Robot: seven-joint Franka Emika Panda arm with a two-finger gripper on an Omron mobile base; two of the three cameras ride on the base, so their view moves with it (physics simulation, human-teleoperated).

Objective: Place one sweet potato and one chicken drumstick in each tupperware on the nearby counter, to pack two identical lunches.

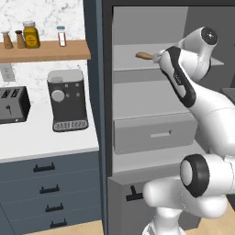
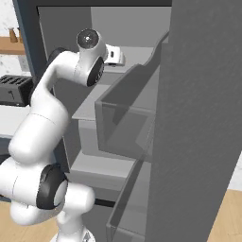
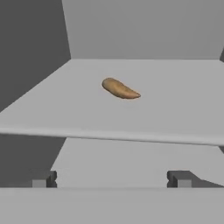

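I had the hand open, both dark fingertips standing wide apart at the bottom of the hand view, nothing between them. It was pointed into the open fridge, level with a grey shelf.

One sweet potato lay on that shelf, just above centre in the hand view, tan-brown, tapered end pointing to the right of the frame. It sat well back from the shelf's front edge and apart from the fingertips, no contact. In the left base view I saw the same sweet potato at upper centre, on the upper fridge shelf, just left of where the arm's wrist went in. The wrist covered the hand there, so I couldn't read the hand from that view.

Below that shelf in the left base view was a grey drawer with a slot handle, closed. In the right base view the open fridge door took up the right half of the frame, with clear door bins on its inner side; the arm reached in at upper left.

The white bench sat at the left of the left base view, over dark blue-grey drawers with black handles. On it were a coffee machine and a toaster at the left edge. A wooden wall shelf above it carried small bottles and jars.
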